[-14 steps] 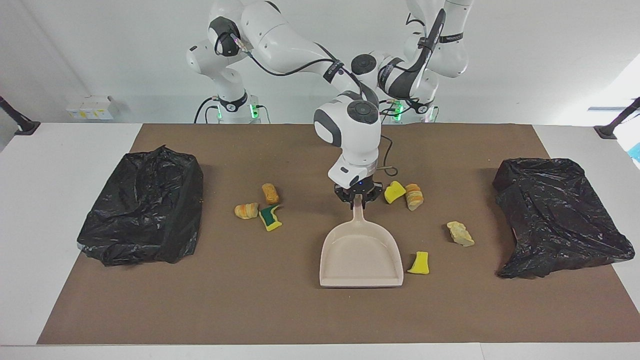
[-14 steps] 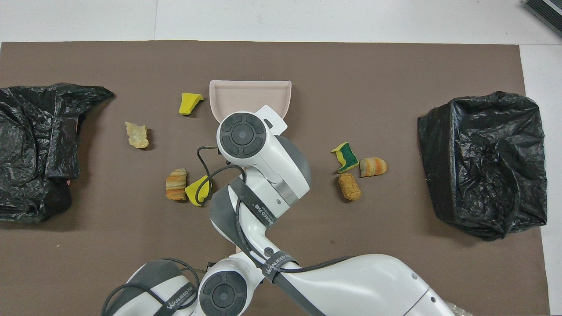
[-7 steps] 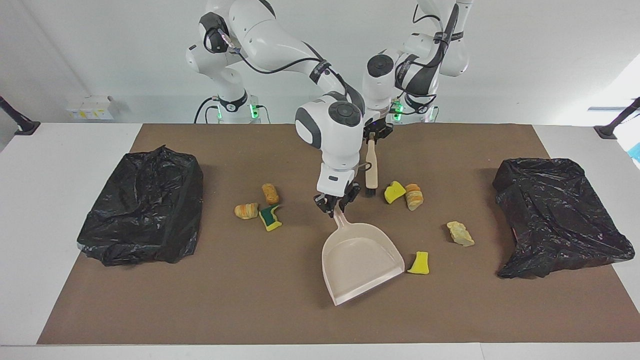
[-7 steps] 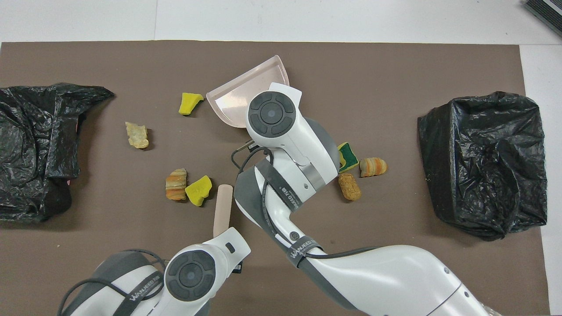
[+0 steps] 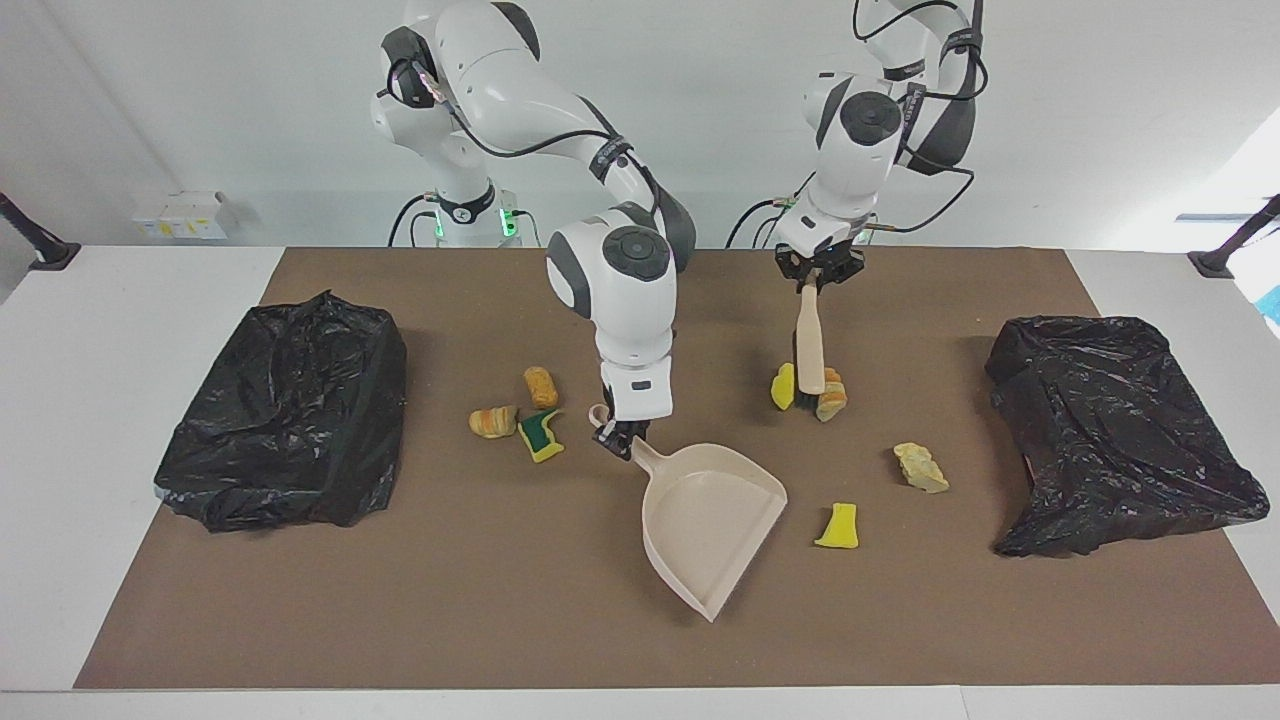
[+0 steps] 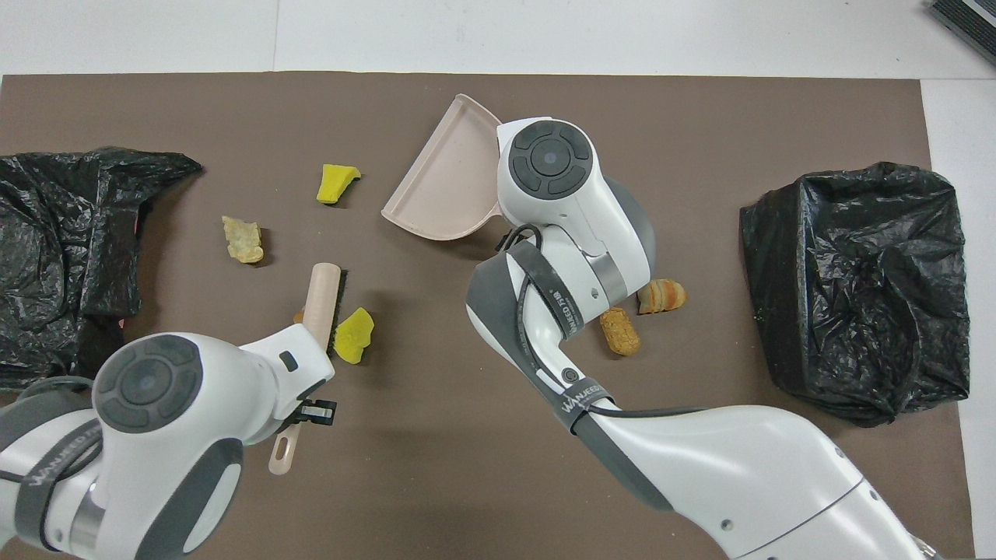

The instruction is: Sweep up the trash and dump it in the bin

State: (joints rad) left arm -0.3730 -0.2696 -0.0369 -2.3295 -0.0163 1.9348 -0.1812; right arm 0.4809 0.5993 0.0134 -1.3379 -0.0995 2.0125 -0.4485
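- Right gripper point(image 5: 622, 436), just left of centre in the facing frame, is clamped on the handle of the beige dustpan point(image 5: 710, 520); we note the pan is held above the brown mat point(image 5: 560, 620) with its mouth angled toward the lower right of that frame.
- Left gripper point(image 5: 817, 277), upper centre-right of the facing frame, grips the handle of a brush point(image 5: 809, 345) held out over the mat, bristle end toward the facing camera.
- We see the brush's bristle end between a yellow chunk point(image 5: 782, 387) and an orange-striped chunk point(image 5: 831, 394).
- Rest of the trash: a yellow wedge point(image 5: 838, 527) right of the pan, a beige chunk point(image 5: 920, 467) further right, and three pieces point(image 5: 520, 410) left of the right gripper.
- Black bin bags sit at the left edge point(image 5: 285, 410) and right edge point(image 5: 1110, 430) of the mat.
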